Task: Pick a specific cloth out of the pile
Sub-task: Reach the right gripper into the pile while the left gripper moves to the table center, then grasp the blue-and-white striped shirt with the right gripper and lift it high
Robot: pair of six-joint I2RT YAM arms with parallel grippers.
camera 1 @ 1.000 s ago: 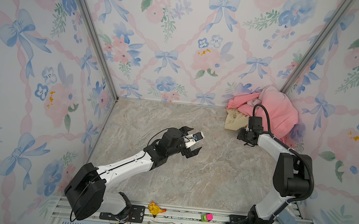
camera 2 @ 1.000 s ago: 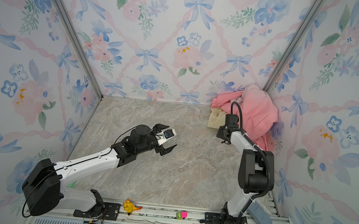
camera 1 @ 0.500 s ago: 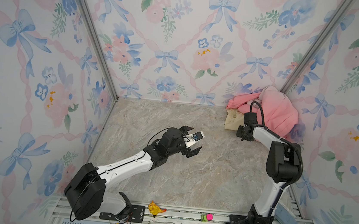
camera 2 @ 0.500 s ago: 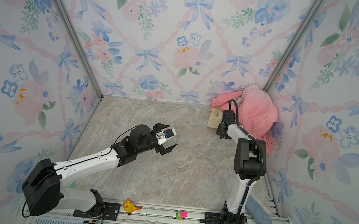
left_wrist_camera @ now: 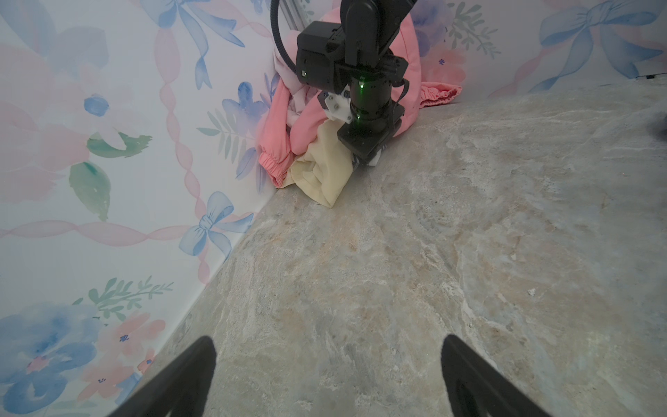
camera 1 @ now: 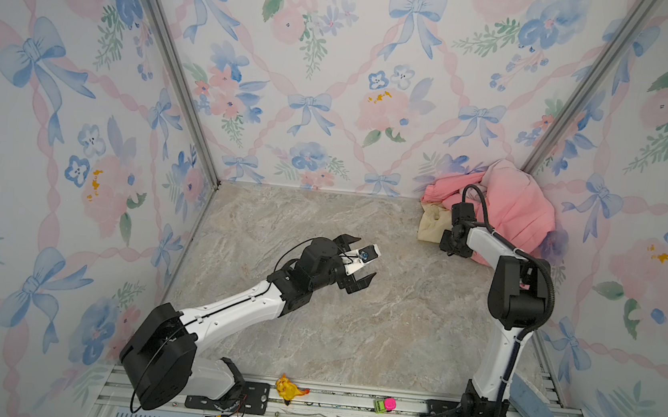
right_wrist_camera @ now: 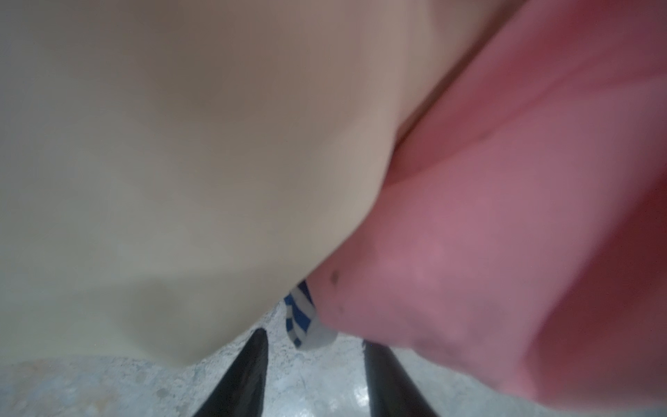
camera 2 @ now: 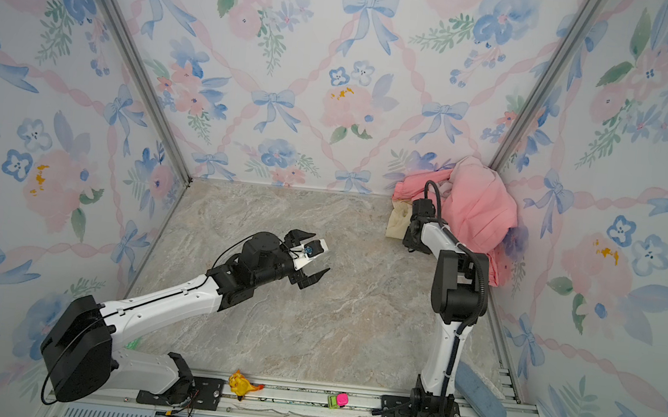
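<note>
Marble table (camera 1: pixel 353 336) | striped cloth (right_wrist_camera: pixel 301 314) just ahead of right end effector (right_wrist_camera: pixel 313 337) — jaws apart, nothing gripped | left end effector (camera 1: pixel 361 258) released, well apart

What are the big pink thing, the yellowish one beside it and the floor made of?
Pink garment: soft matte fabric, seemingly woven; it folds loosely and has a gathered cuff. Cream-yellow cloth: thin limp matte fabric, draping in soft creases. Floor: veined like marble with a faint sheen; real stone or a printed sheet, I cannot tell.
</note>
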